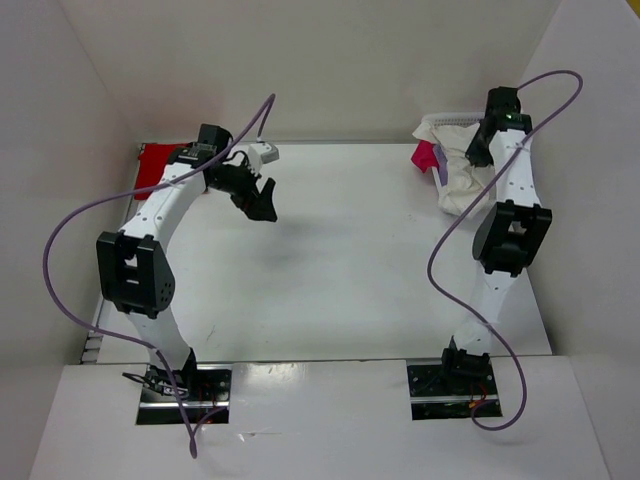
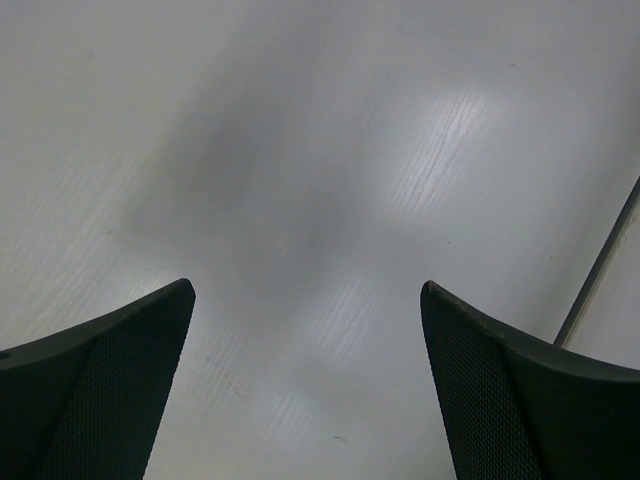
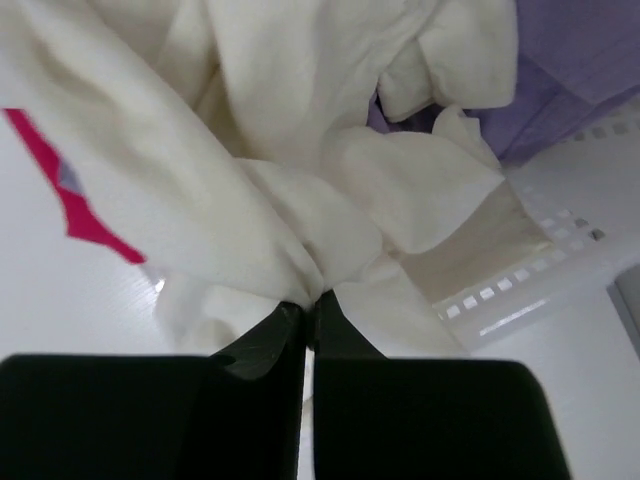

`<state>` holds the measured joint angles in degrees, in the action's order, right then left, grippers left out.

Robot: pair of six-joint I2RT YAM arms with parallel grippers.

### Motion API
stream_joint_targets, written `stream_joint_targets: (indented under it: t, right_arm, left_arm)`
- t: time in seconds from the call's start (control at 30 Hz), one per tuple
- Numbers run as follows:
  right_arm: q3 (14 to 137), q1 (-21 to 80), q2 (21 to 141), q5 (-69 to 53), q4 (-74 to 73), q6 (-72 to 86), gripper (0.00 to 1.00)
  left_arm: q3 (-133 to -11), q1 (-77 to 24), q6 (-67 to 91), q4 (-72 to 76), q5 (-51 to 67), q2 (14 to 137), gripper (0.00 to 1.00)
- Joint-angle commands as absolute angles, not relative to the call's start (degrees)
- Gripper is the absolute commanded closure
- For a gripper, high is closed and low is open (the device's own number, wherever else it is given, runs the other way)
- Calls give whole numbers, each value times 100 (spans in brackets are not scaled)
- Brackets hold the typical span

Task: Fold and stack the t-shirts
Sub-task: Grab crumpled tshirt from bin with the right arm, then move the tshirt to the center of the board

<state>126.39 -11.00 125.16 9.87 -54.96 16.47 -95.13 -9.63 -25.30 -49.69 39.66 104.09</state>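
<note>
White desk, white walls round it. R tool pressed together, pinching a fold of the off-white shirt; cloth bunches right at its tips. That shirt spills from the mesh basket at the far right corner, w/ purple shirt behind and pink-red shirt beside it. L tool spread wide over bare desk, well apart from the pile. Red shirt lies at far left edge, behind L arm.

Left arm: elbow bent, forearm angled forward and inward. Left gripper: jaws spread wide, holding nothing. Right arm: extended far forward. Right gripper: jaws pressed together, pinching a fold of the off-white t-shirt.
</note>
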Motion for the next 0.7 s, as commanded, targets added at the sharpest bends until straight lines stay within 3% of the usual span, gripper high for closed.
stream_joint_targets:
  t: [0.0,0.23,0.33,0.43,0.57,0.67]
  right_arm:
    - [13025,-1046,11245,1116,-5546,1644,100]
    - [13025,-441,9318,810,-5126,1433,100]
    - [12973,384,8571,614,-4730,1038,100]
    - [13060,1422,8061,1476,-4509,818,100]
    - [13070,1494,7402,-274,-4149,817,100]
    - [12413,1494,6953,-1131,-3710,1063,100]
  left_arm:
    - [-9448,-949,-2320,-4509,4000,9941,0]
    - [-9229,-1073,-2320,-4334,3358,9484,0]
    - [-9176,-809,-2084,-4333,3506,9256,0]
    - [-9123,-458,-1934,-4280,3568,9115,0]
    - [-9062,77,-1794,-4149,3691,8860,0]
    - [-8930,403,-1627,-4008,3744,8596,0]
